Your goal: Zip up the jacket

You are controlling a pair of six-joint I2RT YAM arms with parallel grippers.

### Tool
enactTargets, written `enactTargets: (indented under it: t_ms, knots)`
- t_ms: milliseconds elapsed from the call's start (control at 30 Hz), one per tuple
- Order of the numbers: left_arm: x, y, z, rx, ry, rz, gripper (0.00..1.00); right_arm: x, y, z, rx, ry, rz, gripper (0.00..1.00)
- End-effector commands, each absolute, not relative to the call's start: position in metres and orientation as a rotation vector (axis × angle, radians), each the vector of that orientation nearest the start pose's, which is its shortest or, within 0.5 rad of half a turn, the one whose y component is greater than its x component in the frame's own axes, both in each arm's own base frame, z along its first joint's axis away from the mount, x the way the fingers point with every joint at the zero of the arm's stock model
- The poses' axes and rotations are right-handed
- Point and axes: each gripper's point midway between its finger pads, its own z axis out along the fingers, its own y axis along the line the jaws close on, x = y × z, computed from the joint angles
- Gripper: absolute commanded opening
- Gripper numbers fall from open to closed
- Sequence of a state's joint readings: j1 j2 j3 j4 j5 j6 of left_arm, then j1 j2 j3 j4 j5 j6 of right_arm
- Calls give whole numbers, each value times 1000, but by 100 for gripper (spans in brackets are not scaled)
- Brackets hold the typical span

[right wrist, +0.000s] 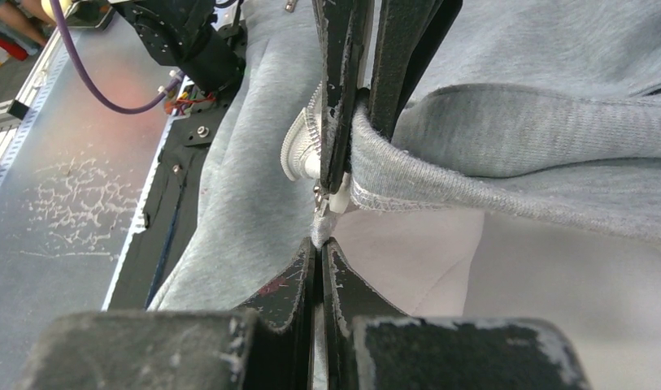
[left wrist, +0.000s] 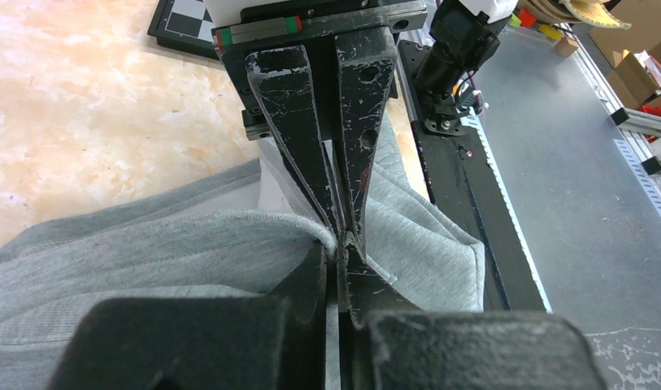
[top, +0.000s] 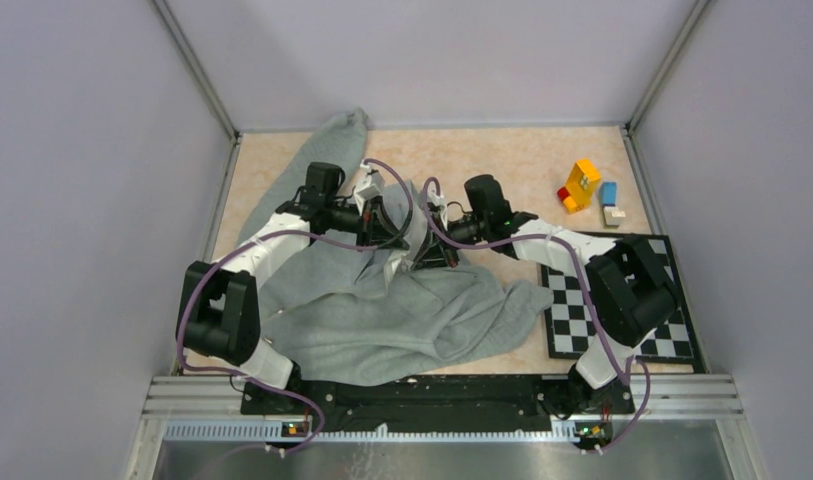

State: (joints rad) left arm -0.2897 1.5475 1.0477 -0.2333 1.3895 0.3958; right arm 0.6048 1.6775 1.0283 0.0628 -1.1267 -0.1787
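Right now, your left gripper (left wrist: 341,253) is clamped on the jacket (top: 382,320) hem. Tip to tip opposite it, your right gripper (right wrist: 319,242) is closed, apparently nipping the zipper's pull tab.

Table (top: 482,160): beige marbled top, with a black-and-white checkerboard (top: 572,325) lying flat on it. Left of the board a rumpled grey fleece jacket (top: 382,320) sprawls wide, one sleeve reaching the board's left edge and the other trailing far away from the board. Just beyond the board's far edge: orange-yellow block stack (top: 582,183), a red block (top: 563,194) against it, a blue block (top: 608,192), a white block (top: 613,214).
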Motion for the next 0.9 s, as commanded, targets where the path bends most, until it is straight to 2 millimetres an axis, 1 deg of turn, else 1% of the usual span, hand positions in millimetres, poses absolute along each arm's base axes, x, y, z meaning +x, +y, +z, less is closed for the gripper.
enactTargets:
  t_ms: [0,333,600,767,867]
  knots:
    - [258,-258,213,1292,1419,-1456,0,233,353,181,-1412,1459,1473,0]
    - [255,-258,212,1309,1406,-1448,0,236,353,183,-1406,1471,1501,0]
    - [253,-257,212,1319,1395,-1436,0,246,351,181,-1356,1514,1531,0]
    - [254,-257,209,1320,1408,-1423,0,251,349,189,-1289,1505,1545,0]
    - [256,-257,207,1320,1418,-1402,0,251,347,193,-1260,1494,1575,0]
